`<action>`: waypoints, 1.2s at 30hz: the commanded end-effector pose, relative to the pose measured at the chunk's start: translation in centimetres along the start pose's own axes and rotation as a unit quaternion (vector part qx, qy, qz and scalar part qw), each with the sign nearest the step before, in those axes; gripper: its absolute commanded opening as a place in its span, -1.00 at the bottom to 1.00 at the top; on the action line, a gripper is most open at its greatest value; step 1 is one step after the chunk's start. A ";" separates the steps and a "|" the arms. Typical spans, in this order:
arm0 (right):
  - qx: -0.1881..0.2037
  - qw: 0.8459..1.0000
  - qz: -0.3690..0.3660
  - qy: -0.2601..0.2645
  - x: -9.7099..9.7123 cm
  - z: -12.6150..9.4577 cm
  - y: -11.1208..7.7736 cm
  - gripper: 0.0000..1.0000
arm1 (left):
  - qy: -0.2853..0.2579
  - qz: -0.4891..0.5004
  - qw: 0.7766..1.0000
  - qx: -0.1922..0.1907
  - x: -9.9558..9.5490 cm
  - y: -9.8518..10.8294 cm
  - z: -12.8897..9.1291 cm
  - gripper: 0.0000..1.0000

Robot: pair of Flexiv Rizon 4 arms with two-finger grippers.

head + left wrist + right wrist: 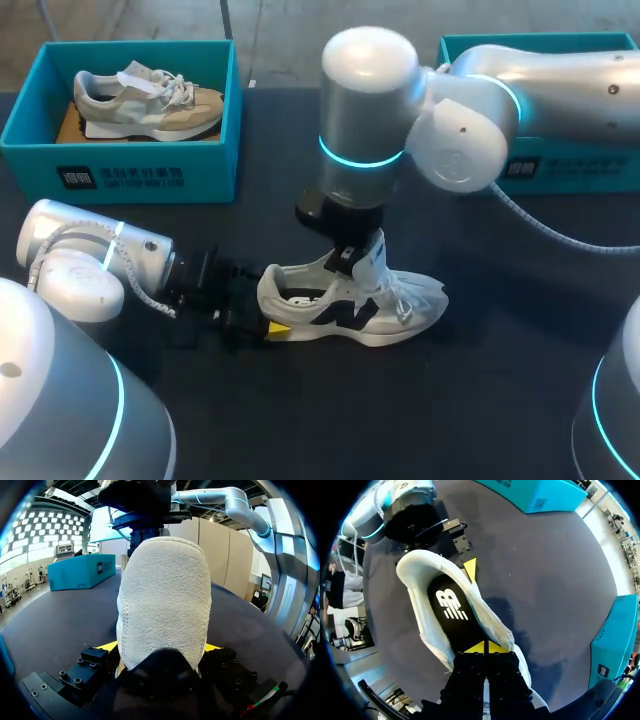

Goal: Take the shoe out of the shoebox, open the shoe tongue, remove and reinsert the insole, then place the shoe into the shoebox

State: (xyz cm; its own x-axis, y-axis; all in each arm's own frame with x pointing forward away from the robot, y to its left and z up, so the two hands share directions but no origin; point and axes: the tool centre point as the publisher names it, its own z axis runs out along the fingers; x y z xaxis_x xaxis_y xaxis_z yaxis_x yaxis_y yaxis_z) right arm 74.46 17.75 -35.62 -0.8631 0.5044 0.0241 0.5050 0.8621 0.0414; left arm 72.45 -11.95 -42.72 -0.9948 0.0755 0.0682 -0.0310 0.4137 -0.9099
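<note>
A white shoe (pixel 385 305) with dark side markings lies on the dark table, toe pointing right. My left gripper (pixel 264 320) stands wide at its back, a yellow-tipped finger against each side of the heel (pixel 165 600), so the shoe is held between them (pixel 160 647). From above, my right gripper (pixel 352 262) reaches down into the shoe's mouth beside the raised white tongue (pixel 378 258). Its two yellow tips are pressed together (pixel 485 647) above the black insole (pixel 451 610), which lies flat inside the shoe (pixel 420 597). Nothing shows between those tips.
An open teal shoebox (pixel 140 165) at the back left holds a second, beige shoe (pixel 150 100). Another teal box (pixel 570 165) stands at the back right, behind my right arm. Bare table lies in front of the shoe.
</note>
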 end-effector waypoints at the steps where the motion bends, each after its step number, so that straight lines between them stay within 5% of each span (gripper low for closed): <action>1: -0.007 1.000 -0.006 0.008 0.3 0.2 0.0 -1.00 | 0.000 0.000 1.000 -0.001 0.1 0.4 0.2 -1.00; 20: 0.004 0.998 -0.056 0.027 2.7 2.3 2.5 -1.00 | 0.000 0.000 1.000 -0.001 0.1 0.4 0.2 -1.00; 31: 0.017 0.998 -0.046 0.025 2.3 3.0 1.5 -1.00 | 0.000 0.000 1.000 -0.001 0.1 0.4 0.2 -1.00; 36: 0.010 0.999 -0.042 0.020 2.3 3.1 2.2 -0.47 | 0.000 0.000 1.000 -0.001 0.1 0.4 0.2 -1.00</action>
State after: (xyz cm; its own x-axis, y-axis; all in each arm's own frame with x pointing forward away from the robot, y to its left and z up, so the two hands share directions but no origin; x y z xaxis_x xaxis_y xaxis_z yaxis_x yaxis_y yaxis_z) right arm 73.71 20.82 -38.49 -0.9017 0.4276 0.0639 0.4296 0.9028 0.0221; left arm 72.44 -11.95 -42.72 -0.9948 0.0756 0.0680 -0.0308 0.4137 -0.9099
